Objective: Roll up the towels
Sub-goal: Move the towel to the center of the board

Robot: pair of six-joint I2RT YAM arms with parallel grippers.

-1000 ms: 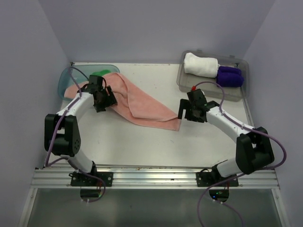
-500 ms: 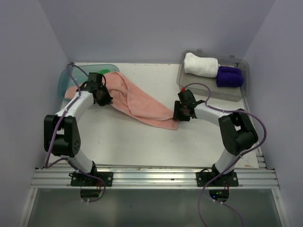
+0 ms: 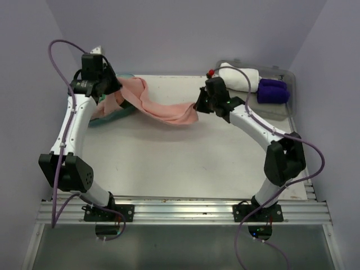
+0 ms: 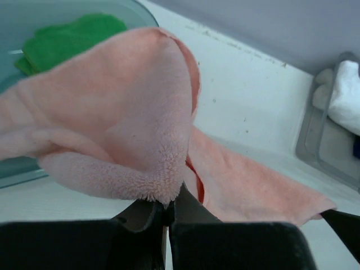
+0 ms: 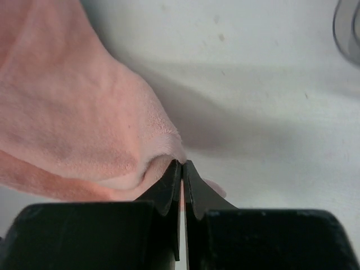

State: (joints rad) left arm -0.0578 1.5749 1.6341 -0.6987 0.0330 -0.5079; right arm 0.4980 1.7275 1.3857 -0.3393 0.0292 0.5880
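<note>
Lilac walls enclose a white table, where the pink towel hangs between both arms. The wrist cameras show the pinches: left gripper clamped on a bunched fold, right gripper nipping an edge. A green cloth (plain from the left wrist) lies in the teal bin. A white roll and a purple roll fill the clear tray.
</note>
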